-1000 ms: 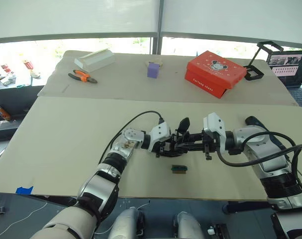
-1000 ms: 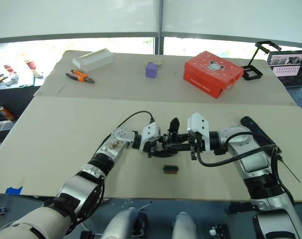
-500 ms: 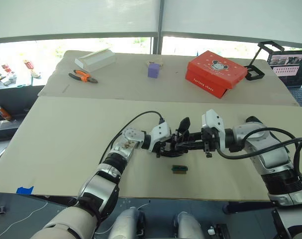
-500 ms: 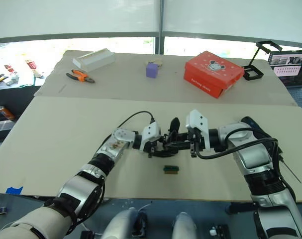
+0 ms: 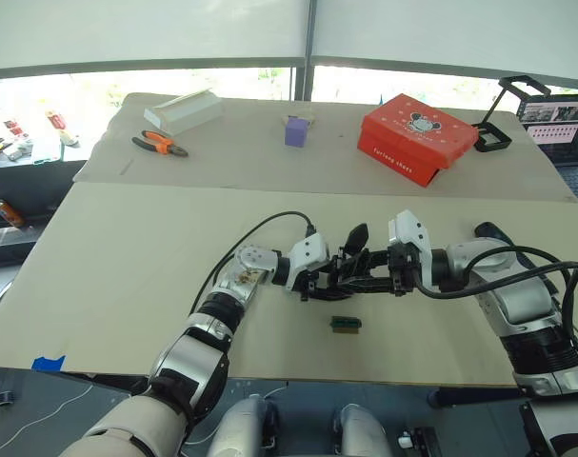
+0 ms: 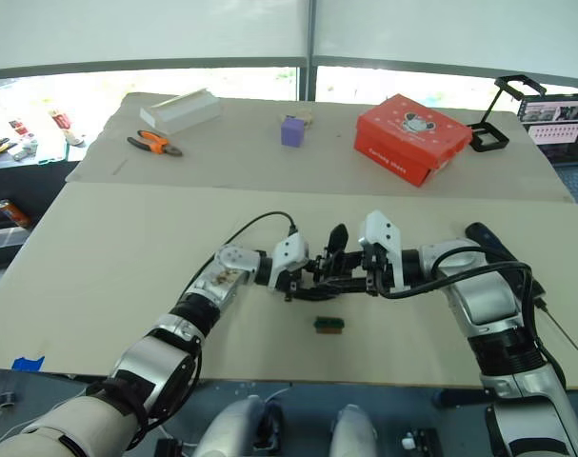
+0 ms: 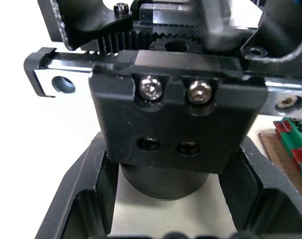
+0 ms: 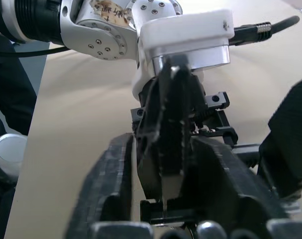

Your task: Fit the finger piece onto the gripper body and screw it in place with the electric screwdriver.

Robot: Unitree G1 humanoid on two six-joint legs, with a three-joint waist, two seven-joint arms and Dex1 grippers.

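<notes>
The left end effector [image 5: 319, 282] clamps the gripper body [image 7: 175, 129]. The right end effector [image 5: 367, 282] opens around the finger piece [image 8: 171, 124]. Both parts look stiff, light and slick, best gripped on flat sides.

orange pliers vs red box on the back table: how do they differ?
The orange pliers are small, thin and lie flat near the robot's left end of the back table; the red box is far bigger, blocky, with white print on top, toward the right end. Pliers have dark jaws; the box is mostly red. Both rest untouched.
</notes>
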